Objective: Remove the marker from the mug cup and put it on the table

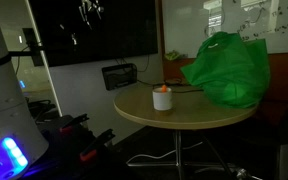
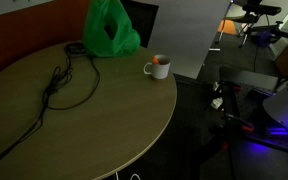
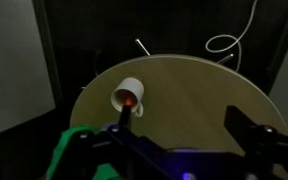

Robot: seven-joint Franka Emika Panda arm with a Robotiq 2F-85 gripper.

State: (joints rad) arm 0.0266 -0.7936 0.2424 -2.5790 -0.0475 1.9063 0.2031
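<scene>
The white mug cup [image 1: 162, 99] stands upright on the round tan table [image 1: 189, 120], next to a green bag. It shows in both exterior views [image 2: 156, 69]. The orange-red marker [image 1: 164, 88] sticks up inside it [image 2: 161, 61]. In the wrist view the cup [image 3: 124, 92] is seen from above, with the marker's orange tip [image 3: 130, 102] in its mouth. My gripper [image 3: 184, 125] is open and empty. It hovers off the table's edge [image 3: 199, 90], its one finger in line with the cup but apart from it.
A big green plastic bag [image 1: 227, 68] sits on the table behind the cup [image 2: 110, 30]; its edge shows in the wrist view [image 3: 69, 150]. A black cable [image 2: 59, 85] lies across the tabletop. A white cable [image 3: 224, 42] lies on the floor beyond the table.
</scene>
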